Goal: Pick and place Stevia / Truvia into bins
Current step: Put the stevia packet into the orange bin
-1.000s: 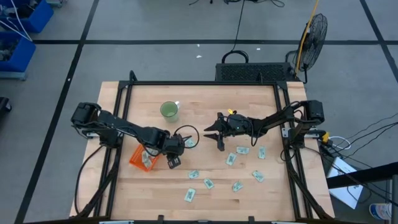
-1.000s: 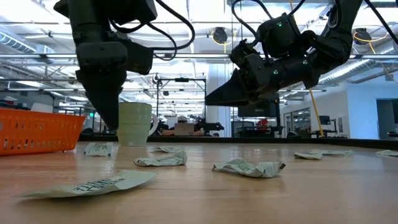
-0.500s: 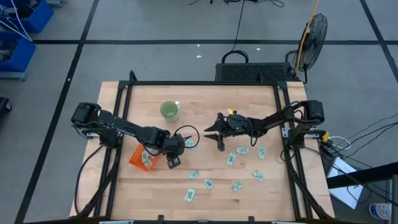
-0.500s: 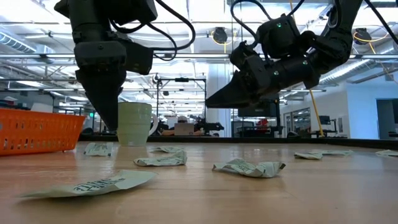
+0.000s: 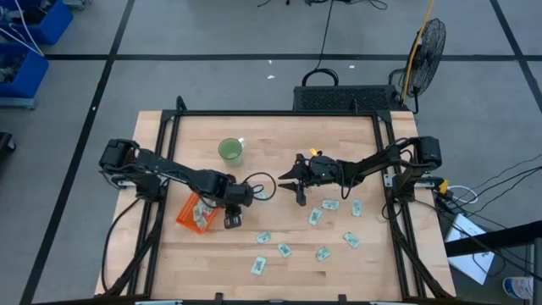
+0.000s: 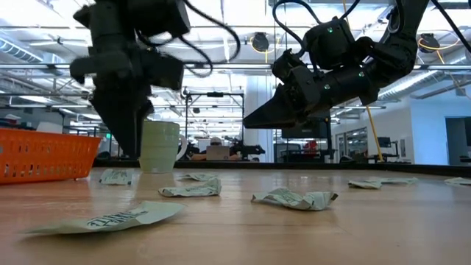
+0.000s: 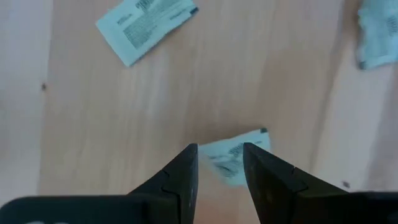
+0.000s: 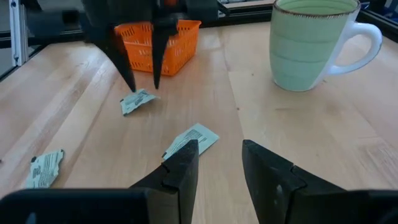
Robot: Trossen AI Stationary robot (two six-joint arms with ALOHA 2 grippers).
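Note:
Several white-and-green Stevia packets (image 5: 314, 217) lie flat on the wooden table, mostly on its right near part. The orange bin (image 5: 191, 213) stands at the left near part, with packets in it. My left gripper (image 7: 219, 149) is open and points down just right of the bin (image 8: 158, 40). Its fingers (image 8: 129, 87) stand on either side of one packet (image 7: 231, 157) that lies on the table; I cannot tell whether they touch it. My right gripper (image 8: 217, 152) is open and hovers above mid-table (image 5: 292, 182), with a packet (image 8: 191, 140) lying ahead of it.
A green cup (image 5: 229, 151) stands on the far side of both grippers, near the middle. Two more packets (image 7: 146, 28) lie near the left gripper. A black cable loop (image 5: 258, 188) hangs between the arms. A dark rail frames the table (image 5: 373, 127).
My left gripper has turned a little in place and shows blurred in the low view. My right gripper has kept still.

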